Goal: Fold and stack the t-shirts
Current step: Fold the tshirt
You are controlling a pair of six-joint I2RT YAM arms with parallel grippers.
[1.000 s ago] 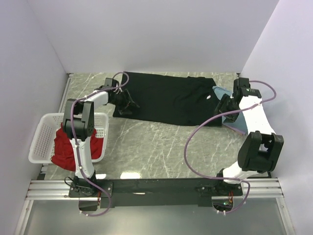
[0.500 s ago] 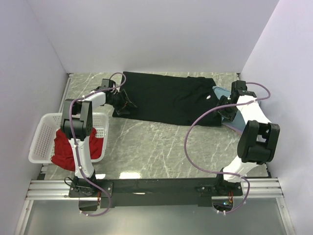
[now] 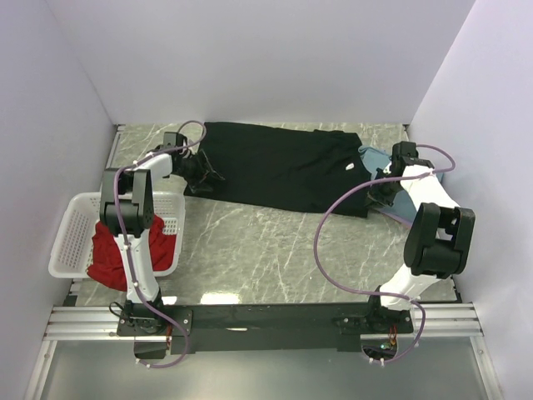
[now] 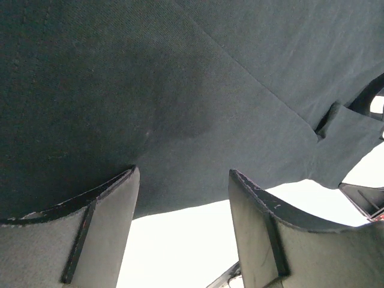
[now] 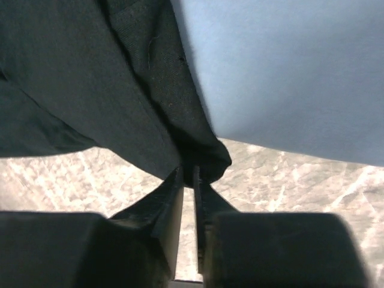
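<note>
The large black t-shirt lies spread along the back of the table, its small white mark near its right end. My left gripper is open at the shirt's left edge. In the left wrist view the black cloth hangs just past the gripper's spread fingertips. My right gripper is at the shirt's right edge. Its jaws are pinched on a corner of the black cloth, beside the dusty-blue t-shirt. The red t-shirt lies in the basket.
A white latticed basket stands at the left edge of the marble table. The dusty-blue shirt lies partly under the black one at the right wall. Purple cables loop from both arms over the table.
My right gripper has closed on the black shirt's right corner. Both grippers have shifted slightly leftward, and the left stays open.
</note>
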